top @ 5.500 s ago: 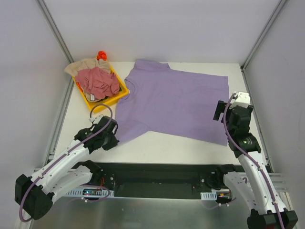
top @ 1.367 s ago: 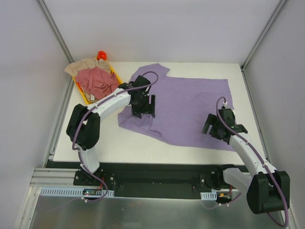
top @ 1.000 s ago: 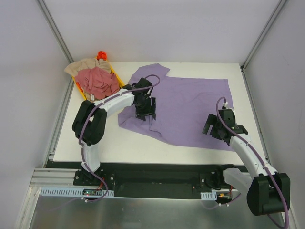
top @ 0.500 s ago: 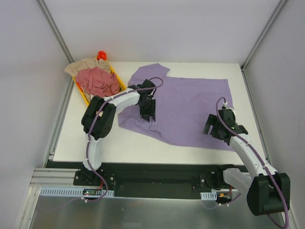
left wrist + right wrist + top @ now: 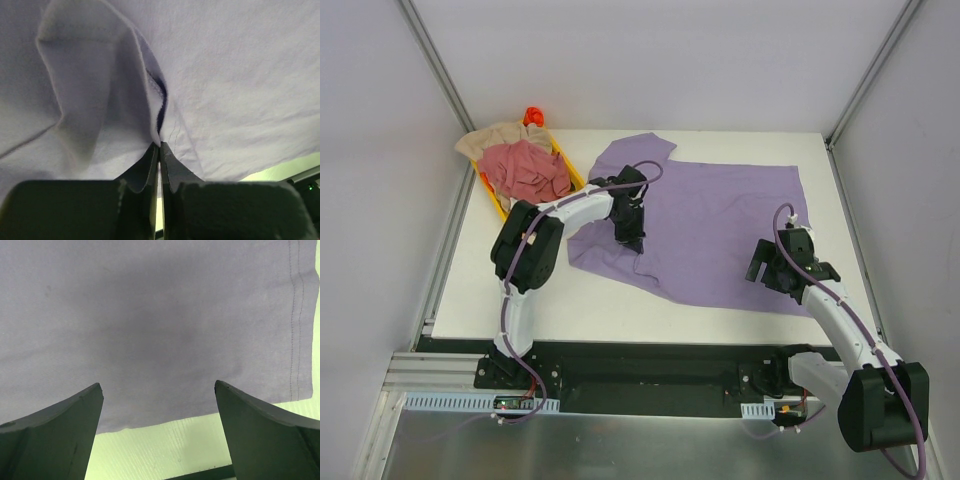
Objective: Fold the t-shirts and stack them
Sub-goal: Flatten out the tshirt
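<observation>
The lavender-purple t-shirt [image 5: 720, 225] lies spread on the table, its left side bunched and folded inward. My left gripper [image 5: 634, 238] is shut on a raised fold of this shirt; the left wrist view shows the jaws [image 5: 160, 146] pinching the cloth [image 5: 225, 75]. My right gripper [image 5: 760, 266] is open and empty over the shirt's near right hem, and the right wrist view [image 5: 157, 386] shows the cloth [image 5: 150, 310] between the spread fingers. The dusty pink-red t-shirt [image 5: 527, 172] and the beige t-shirt [image 5: 492, 138] lie crumpled in the yellow tray.
The yellow tray [image 5: 501, 208] stands at the back left corner, with a small orange object [image 5: 532, 115] behind it. Metal frame posts run along the table's left and right sides. Bare table [image 5: 520, 290] shows in front of the shirt.
Since 5.5 s ago my left gripper has pulled the shirt's left side inward, and my right gripper has come down over the near right hem. In the last second, my left gripper closed on the raised fold.
</observation>
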